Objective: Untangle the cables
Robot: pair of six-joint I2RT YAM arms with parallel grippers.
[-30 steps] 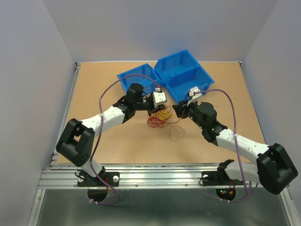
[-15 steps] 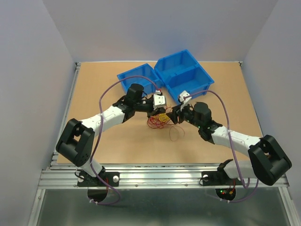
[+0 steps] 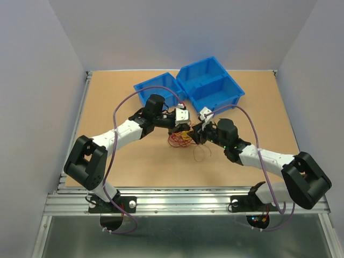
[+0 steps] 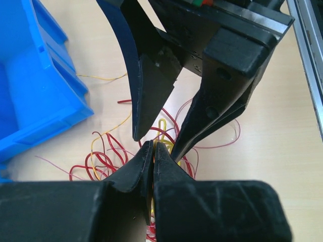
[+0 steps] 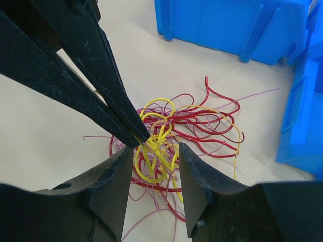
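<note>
The cables (image 3: pixel 181 139) lie in a red, dark red and yellow tangle on the table between the two arms. My left gripper (image 3: pixel 183 131) is shut on yellow strands at the top of the tangle; in the left wrist view its tips (image 4: pixel 153 147) pinch together over the cables (image 4: pixel 103 159). My right gripper (image 5: pixel 156 151) is open, and its two fingers straddle the yellow loops of the cables (image 5: pixel 159 151) without closing on them. Its fingers (image 4: pixel 151 96) reach down right in front of the left tips. One thin loop (image 3: pixel 200 153) lies apart, nearer the front.
Two blue bins (image 3: pixel 146 87) (image 3: pixel 235 87) stand behind the tangle, tilted against each other. One bin wall (image 4: pixel 48 91) lies close to the left of the tangle in the left wrist view. In the right wrist view the bins (image 5: pixel 217 25) rise just beyond the cables.
My right arm has swung left from beside the tangle until its open fingers sit around the yellow loops. The left gripper has stayed shut in place.
</note>
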